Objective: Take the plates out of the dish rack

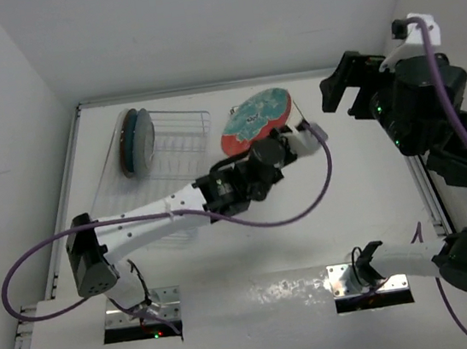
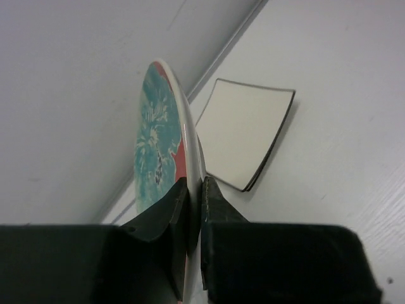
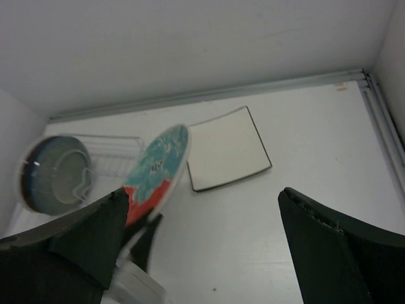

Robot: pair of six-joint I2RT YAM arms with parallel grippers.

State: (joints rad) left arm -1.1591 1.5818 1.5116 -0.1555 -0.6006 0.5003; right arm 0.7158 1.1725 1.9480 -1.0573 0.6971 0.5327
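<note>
My left end effector (image 1: 279,140) is clamped on the rim of the red and teal plate (image 1: 256,118). In the left wrist view its two dark fingers (image 2: 166,212) press on either side of the plate's (image 2: 155,139) white edge, which I see nearly edge-on, with the patterned face turned to my left. I hold the plate tilted, lifted off the counter (image 1: 364,183), with its face angled up and toward the back wall (image 1: 222,21). It is out of the dish rack (image 1: 181,134), just to the right of it.

Beside the held plate, a cream square plate (image 2: 243,130) with a dark edge lies flat on the counter close to the back wall. From the right wrist view the round plate (image 3: 158,168) overlaps the square plate's (image 3: 224,149) left edge. Whether the two touch I cannot tell.

The rack sits at the far left of the counter, against the left wall. A bluish plate (image 1: 137,141) stands on edge at its left end, within the thin wire dividers (image 3: 117,155). A second plate stands beside it (image 3: 57,174).

My right end effector (image 1: 344,82) hangs high over the right side of the counter. Its fingers stand wide apart (image 3: 202,196) with nothing between them, well away from every plate.
</note>
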